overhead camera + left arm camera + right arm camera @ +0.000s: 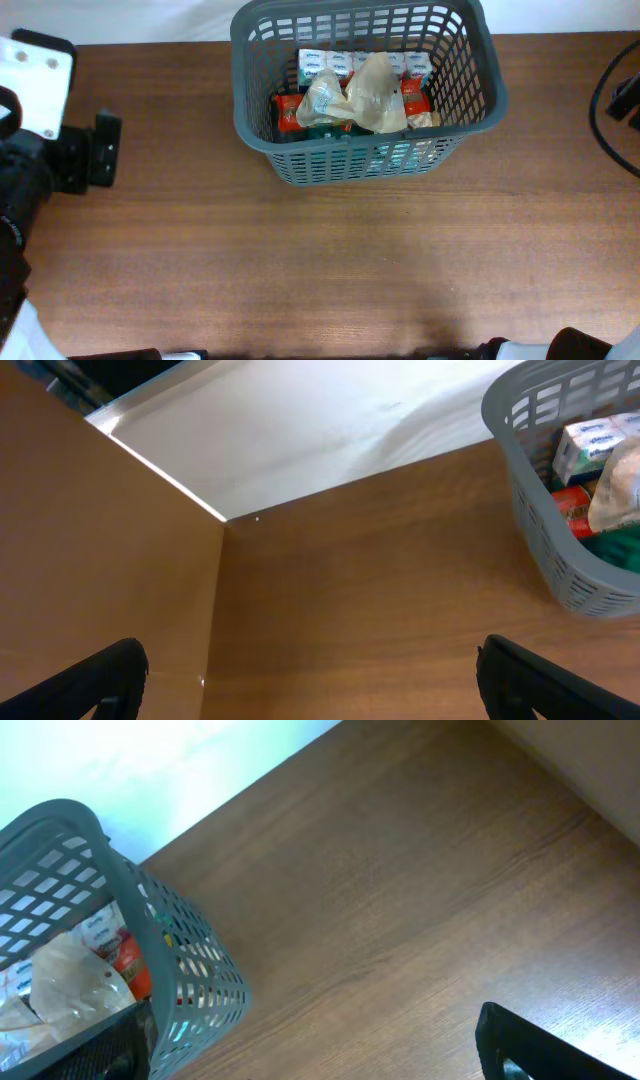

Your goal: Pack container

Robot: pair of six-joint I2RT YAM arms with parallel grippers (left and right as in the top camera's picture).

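Cut off by the lower edge in each wrist view: only the tips of the left fingers (110,680) and of the right fingers (545,1045). Both pairs spread wide, released, gripping nothing. Cropped too in those views, showing just one corner of the basket (360,165). Half hidden inside under a crumpled pale bag (372,92): white-and-blue cartons (322,65), print too small to read, and red packets (290,112). Standing upright at the far middle of the bench (300,270). Well ahead and to the right of the left fingers. Ahead and to the left of the right fingers, with one tip overlapping its near corner in view, but not touching it. Dark grey, rectangular, rounded at the corners, slotted lattice walls.
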